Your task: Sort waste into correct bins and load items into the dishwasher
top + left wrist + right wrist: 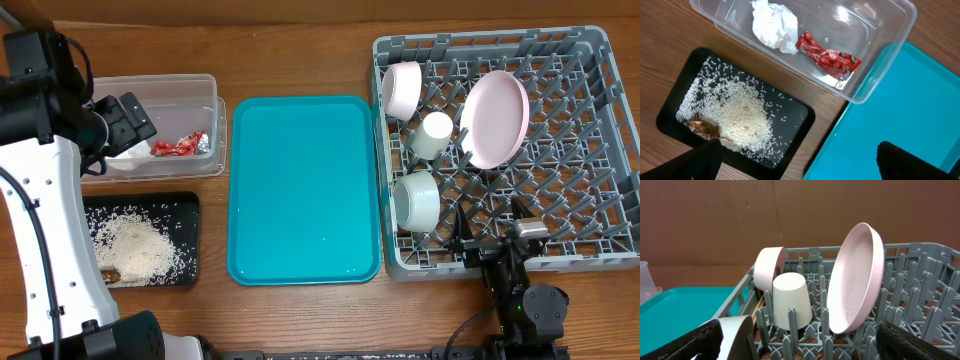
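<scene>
The clear tub (875, 60) holds the crumpled white napkin (772, 25) and the red wrapper (829, 58). Beside it, the black tray (795, 117) carries the rice scraps (737, 115). My left gripper (797, 166) hangs open and empty over the tub (185, 90). In the grey rack (920, 287) stand a pink plate (857, 280), a white cup (791, 302) and two bowls (769, 267) (735, 335). My right gripper (805, 347) is open and empty at the rack's near edge (480, 268).
The teal tray (305, 190) lies bare between the bins and the rack. Thin wooden sticks (759, 306) show low in the rack beside the cup. A brown crumb (705, 129) lies at the rice's edge. The left arm's white body (50, 250) crosses the left side.
</scene>
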Robot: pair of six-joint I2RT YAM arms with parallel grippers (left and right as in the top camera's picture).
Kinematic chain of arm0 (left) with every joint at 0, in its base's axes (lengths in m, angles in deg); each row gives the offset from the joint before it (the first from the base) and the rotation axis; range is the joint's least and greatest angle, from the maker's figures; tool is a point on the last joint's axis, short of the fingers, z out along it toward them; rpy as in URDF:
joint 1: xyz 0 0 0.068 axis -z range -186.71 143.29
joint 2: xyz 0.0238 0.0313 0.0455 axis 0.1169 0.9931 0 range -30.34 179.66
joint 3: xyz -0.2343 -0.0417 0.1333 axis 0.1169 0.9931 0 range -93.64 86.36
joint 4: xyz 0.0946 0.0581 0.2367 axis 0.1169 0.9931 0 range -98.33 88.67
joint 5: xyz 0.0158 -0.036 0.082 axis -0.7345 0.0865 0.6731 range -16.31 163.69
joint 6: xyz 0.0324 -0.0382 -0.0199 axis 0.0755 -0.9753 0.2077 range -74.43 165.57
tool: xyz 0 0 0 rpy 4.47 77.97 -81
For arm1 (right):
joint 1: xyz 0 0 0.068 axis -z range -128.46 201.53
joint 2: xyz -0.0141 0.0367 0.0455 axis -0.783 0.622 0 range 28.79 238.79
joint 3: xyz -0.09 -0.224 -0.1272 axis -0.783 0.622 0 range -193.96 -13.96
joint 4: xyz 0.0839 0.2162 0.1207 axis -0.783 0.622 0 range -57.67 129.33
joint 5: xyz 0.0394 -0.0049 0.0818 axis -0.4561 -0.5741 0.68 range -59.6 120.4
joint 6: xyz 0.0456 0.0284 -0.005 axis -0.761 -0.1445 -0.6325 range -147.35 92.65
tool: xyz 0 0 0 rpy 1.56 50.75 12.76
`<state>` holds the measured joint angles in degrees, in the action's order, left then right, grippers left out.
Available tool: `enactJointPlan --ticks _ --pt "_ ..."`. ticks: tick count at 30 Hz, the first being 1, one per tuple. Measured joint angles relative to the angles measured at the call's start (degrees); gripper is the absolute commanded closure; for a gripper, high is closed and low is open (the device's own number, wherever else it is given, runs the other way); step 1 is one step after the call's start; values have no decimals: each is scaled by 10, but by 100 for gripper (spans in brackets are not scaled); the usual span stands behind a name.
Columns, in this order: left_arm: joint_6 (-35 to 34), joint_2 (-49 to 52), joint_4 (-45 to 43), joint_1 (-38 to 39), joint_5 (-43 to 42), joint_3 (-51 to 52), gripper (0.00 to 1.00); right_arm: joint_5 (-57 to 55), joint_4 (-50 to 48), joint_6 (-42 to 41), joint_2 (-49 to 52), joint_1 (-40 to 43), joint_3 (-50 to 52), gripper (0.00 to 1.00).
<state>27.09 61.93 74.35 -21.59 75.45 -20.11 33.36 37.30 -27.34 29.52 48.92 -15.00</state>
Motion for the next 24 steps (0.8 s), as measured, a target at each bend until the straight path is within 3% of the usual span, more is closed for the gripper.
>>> enactJointPlan --ticks 17,24 --pt "0 -111 0 166 0 1 0 0 0 0 0 0 0 0" --pt "0 -127 0 187 0 1 0 0 0 0 0 0 0 0"
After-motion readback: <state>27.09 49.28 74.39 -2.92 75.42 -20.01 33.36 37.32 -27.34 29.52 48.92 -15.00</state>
